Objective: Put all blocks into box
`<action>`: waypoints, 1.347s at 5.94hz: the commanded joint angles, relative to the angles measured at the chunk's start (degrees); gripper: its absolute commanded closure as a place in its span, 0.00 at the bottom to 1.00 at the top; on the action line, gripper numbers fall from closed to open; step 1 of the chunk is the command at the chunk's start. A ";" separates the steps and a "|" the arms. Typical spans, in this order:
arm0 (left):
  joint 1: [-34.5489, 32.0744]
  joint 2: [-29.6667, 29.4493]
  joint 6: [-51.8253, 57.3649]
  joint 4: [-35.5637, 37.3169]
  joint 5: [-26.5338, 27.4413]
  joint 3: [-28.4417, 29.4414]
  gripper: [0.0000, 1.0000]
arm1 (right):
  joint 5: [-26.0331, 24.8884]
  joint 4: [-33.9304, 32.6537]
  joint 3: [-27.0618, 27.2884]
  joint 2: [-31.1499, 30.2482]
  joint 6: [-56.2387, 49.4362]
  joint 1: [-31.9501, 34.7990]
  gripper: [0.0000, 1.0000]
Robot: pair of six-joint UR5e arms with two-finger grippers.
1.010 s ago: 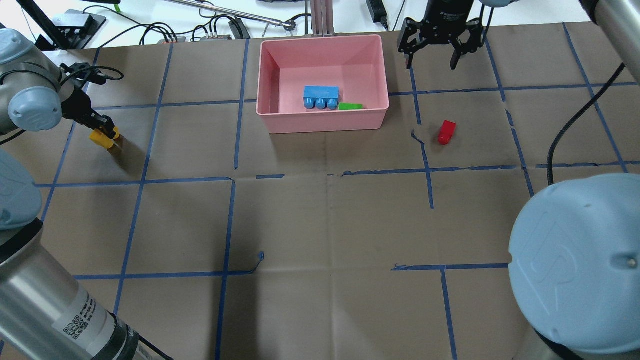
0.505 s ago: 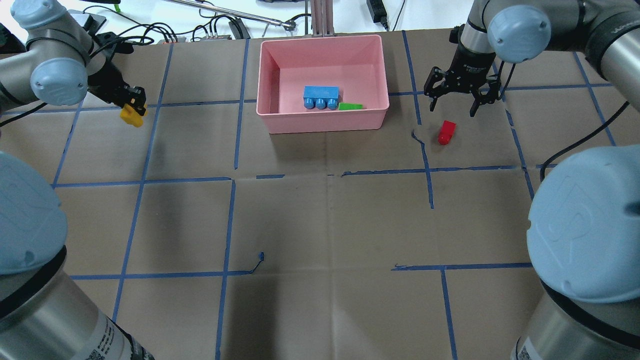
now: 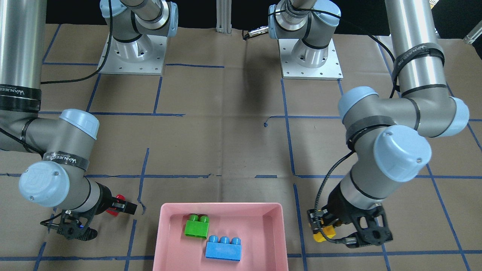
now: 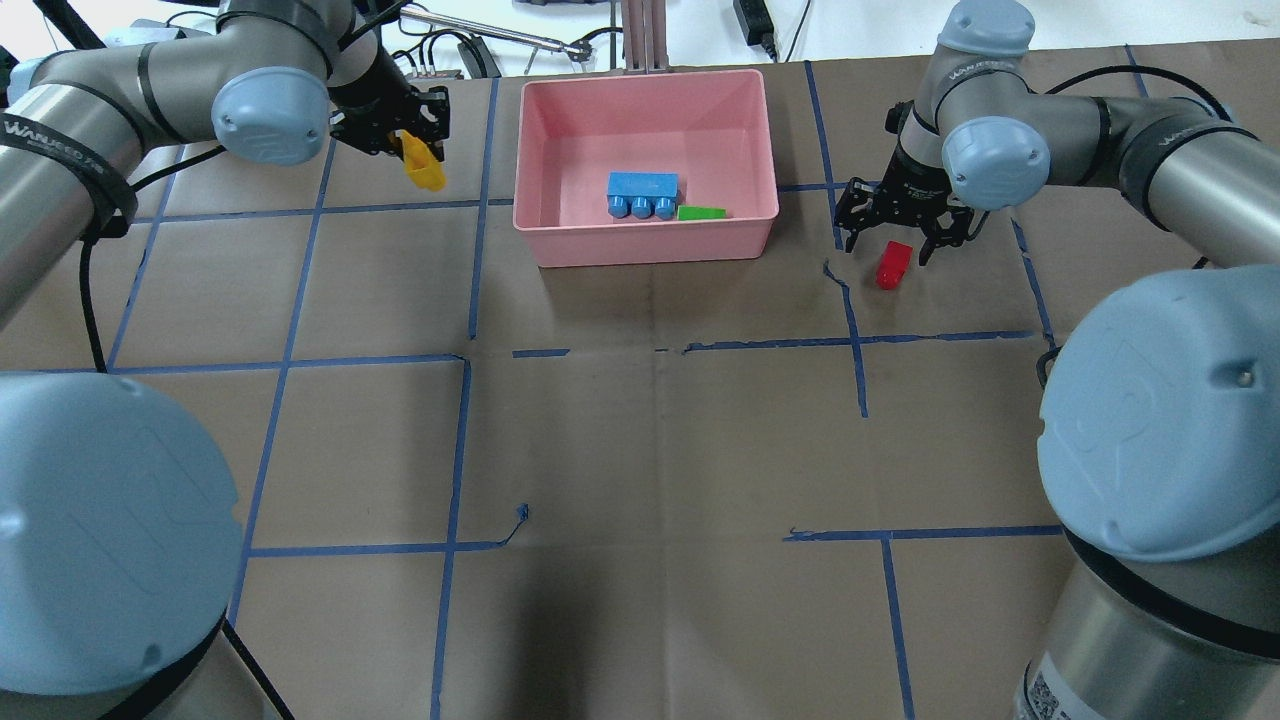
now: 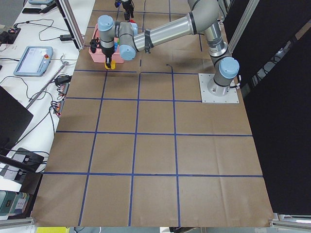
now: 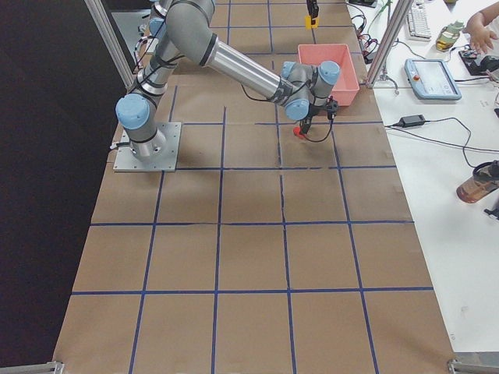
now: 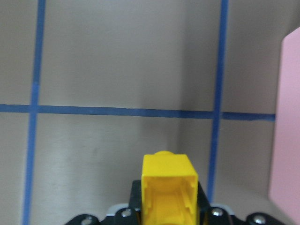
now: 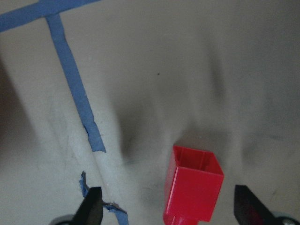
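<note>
The pink box (image 4: 650, 245) stands at the far middle of the table and holds the blue brick (image 4: 642, 193) and the green brick (image 4: 701, 212). Both also show in the front-facing view, blue (image 3: 223, 248) and green (image 3: 196, 226). My left gripper (image 4: 415, 150) is shut on the yellow brick (image 4: 425, 172) and holds it above the table, just left of the box. The left wrist view shows that brick (image 7: 169, 187) between the fingers, with the box wall (image 7: 288, 140) at the right. My right gripper (image 4: 890, 245) is open and low, with a finger on either side of the red brick (image 4: 893, 264), which lies on the table (image 8: 193, 187).
Blue tape lines (image 4: 855, 340) grid the brown table cover. Cables and devices (image 4: 440, 50) lie beyond the far edge, and a metal post (image 4: 645, 35) rises behind the box. The arm bases (image 3: 131, 56) stand on the robot's side.
My left gripper carried the yellow brick up off the table and right, up to the box's left side. My right gripper came down and nearer, from above the far edge to around the red brick.
</note>
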 commanded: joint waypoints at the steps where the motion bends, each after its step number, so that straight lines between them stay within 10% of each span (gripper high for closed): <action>1: -5.38 -1.83 -14.00 5.18 -3.80 0.93 1.00 | -0.14 -0.30 0.58 0.19 0.05 -0.05 0.17; 3: -8.47 -3.06 -16.16 5.55 -3.64 0.05 1.00 | -0.31 -0.30 0.58 0.19 -0.47 -0.05 0.46; 4: -8.57 -3.41 -16.77 5.64 -3.46 0.05 0.01 | -0.58 -0.30 0.49 0.19 -0.56 -0.05 0.64; 8: -7.60 -0.09 -12.84 3.98 0.55 -0.57 0.01 | -0.41 5.10 -7.36 -1.30 -0.65 -0.05 0.78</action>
